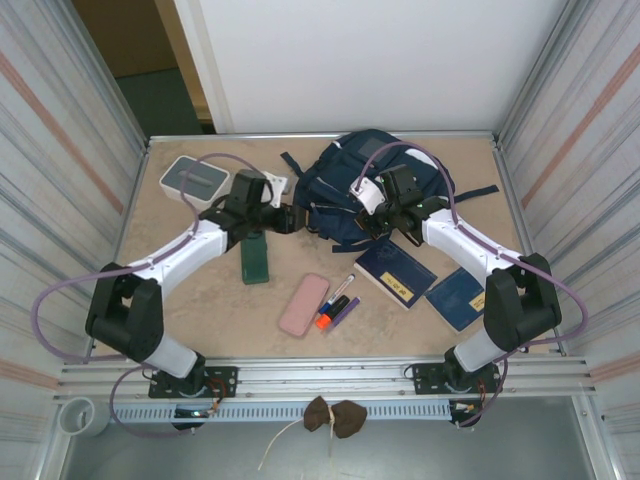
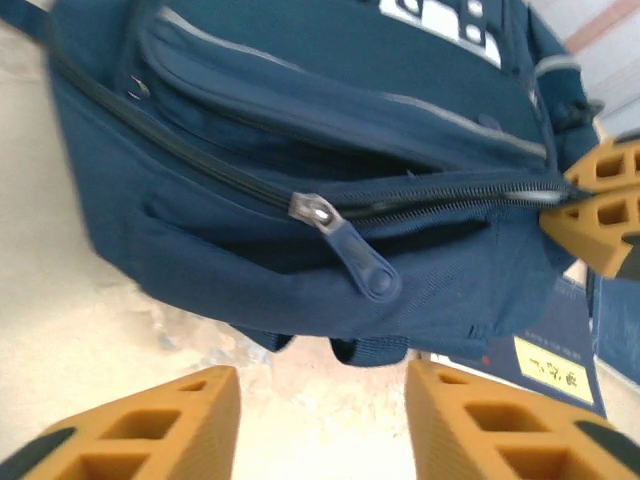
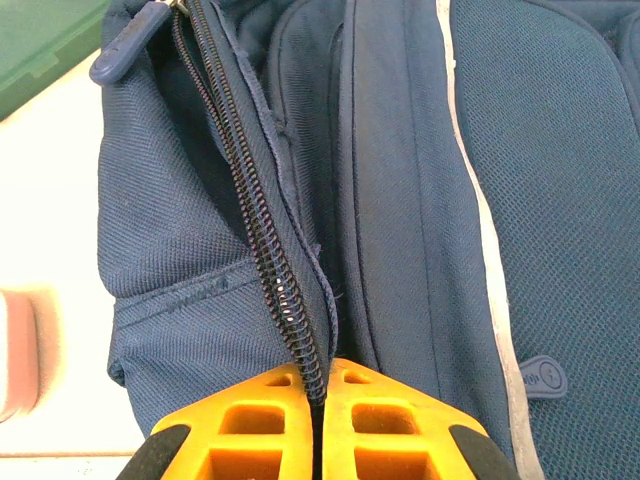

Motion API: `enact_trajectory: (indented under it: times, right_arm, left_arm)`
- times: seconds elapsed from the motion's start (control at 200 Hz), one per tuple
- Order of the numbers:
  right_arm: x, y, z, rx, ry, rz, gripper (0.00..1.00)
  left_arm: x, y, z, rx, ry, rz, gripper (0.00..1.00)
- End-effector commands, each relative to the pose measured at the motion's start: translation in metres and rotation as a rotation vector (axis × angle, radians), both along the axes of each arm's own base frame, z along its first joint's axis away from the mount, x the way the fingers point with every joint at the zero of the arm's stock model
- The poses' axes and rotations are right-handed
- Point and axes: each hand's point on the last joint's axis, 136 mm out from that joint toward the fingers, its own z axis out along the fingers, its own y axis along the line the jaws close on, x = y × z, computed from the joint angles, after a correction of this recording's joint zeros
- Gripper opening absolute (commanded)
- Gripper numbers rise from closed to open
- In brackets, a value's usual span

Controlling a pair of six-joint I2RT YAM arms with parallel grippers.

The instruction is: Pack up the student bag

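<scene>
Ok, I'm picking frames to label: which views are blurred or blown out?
Top view: sharp, evenly lit. Left wrist: bag smeared along its left edge, table washed out below. Right wrist: zip sharp, table bleached white at left, pink case blurred.

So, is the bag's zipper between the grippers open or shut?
Partly open: teeth gape from the slider to the right gripper pinching the student bag; closed beyond.

No words can be read. A yellow label (image 2: pixel 548 368) on a blue book (image 2: pixel 500 380), lower right, has blurry dark marks. White marks (image 2: pixel 440 20) on the student bag (image 2: pixel 300 110), top, are cut off.
</scene>
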Motion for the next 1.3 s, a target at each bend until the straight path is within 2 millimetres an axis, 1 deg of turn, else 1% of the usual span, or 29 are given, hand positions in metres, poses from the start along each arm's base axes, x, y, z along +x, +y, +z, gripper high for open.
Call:
enact_trajectory:
  times: [0.0,0.075,0.24,0.431,0.501,0.641,0.766,0.832,0.977,1.052,1.197,1.297]
  right_arm:
    - [0.008,0.008,0.028,0.058,-0.065,0.003,0.0]
    - [0.008,0.008,0.027,0.057,-0.062,0.004,0.0]
    - [0.007,0.008,0.022,0.053,-0.049,0.005,0.0]
    - [0.006,0.009,0.018,0.055,-0.037,0.011,0.0]
    - [0.006,0.011,0.018,0.057,-0.035,0.015,0.0]
    - [0.006,0.012,0.014,0.053,-0.026,0.018,0.0]
    - [0.005,0.012,0.011,0.049,-0.015,0.019,0.0]
    - [0.005,0.012,0.01,0.048,-0.014,0.023,0.0]
    - [0.004,0.01,0.009,0.036,-0.014,0.02,0.0]
    - [0.005,0.008,0.01,0.032,-0.017,0.018,0.0]
    - [0.006,0.006,0.013,0.033,-0.024,0.013,0.0]
    - [0.007,0.005,0.014,0.035,-0.027,0.011,0.0]
  left_arm:
    - [0.01,-0.002,-0.005,0.105,-0.008,0.031,0.54]
    - [0.014,-0.004,-0.01,0.165,-0.015,0.037,0.57]
    - [0.022,-0.011,-0.014,0.254,-0.036,0.033,0.61]
    - [0.031,-0.011,-0.022,0.352,-0.057,0.039,0.65]
    - [0.032,-0.014,-0.022,0.36,-0.056,0.032,0.66]
    - [0.034,-0.019,-0.023,0.352,-0.056,0.017,0.71]
    - [0.038,-0.021,-0.022,0.358,-0.06,0.013,0.72]
    - [0.04,-0.022,-0.022,0.362,-0.061,0.009,0.69]
    - [0.04,-0.022,-0.029,0.381,-0.045,-0.007,0.51]
    - [0.039,-0.023,-0.031,0.383,-0.036,-0.017,0.45]
    - [0.033,-0.023,-0.036,0.379,-0.007,-0.03,0.39]
    - [0.028,-0.02,-0.044,0.387,0.02,-0.028,0.37]
